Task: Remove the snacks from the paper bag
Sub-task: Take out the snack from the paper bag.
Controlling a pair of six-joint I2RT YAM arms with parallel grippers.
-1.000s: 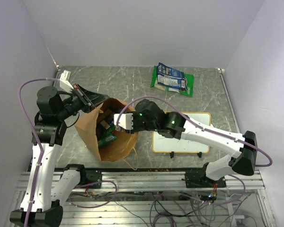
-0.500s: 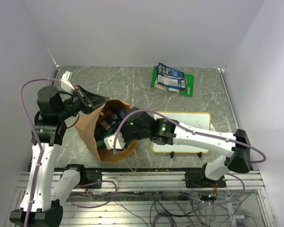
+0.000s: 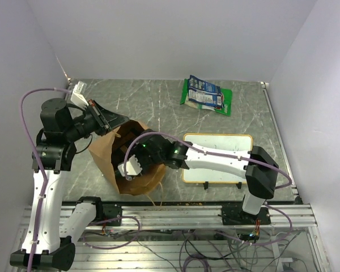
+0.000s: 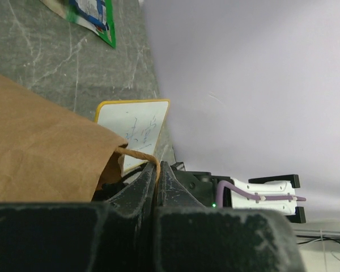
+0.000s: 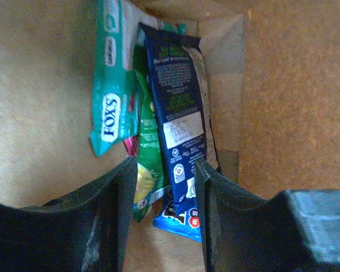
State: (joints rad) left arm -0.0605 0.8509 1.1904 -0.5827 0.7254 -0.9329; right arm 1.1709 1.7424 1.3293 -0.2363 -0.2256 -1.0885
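1. Paper bag [image 3: 103, 152]: tall, brown kraft paper, standing at the near left of the table [image 3: 153, 99] with its mouth open and tilted toward the right arm.

2. Left gripper [image 4: 157, 174]: fingers pressed together on the bag's thin tan string handle at the rim, holding the mouth up.

3. Right gripper [image 5: 165, 170]: inside the bag, jaws apart and nothing between the pads. The two dark fingers sit either side of the near ends of the packets. Contact cannot be confirmed.

4. Contents, right wrist view, all glossy and lying lengthwise against the bag's inner wall:
- teal pouch [image 5: 109, 85] with white "FOXS" lettering, leftmost;
- green packet [image 5: 147, 164], partly under the others;
- dark blue packet [image 5: 178, 107] with a white label panel, on top;
- pink-red packet [image 5: 130, 146], only a sliver visible.

5. Green bag [image 3: 207, 95] with a blue-white packet on top: flat on the far side of the table, well apart from the paper bag.

6. Whiteboard [image 3: 217, 158]: orange-framed, lying right of the paper bag.
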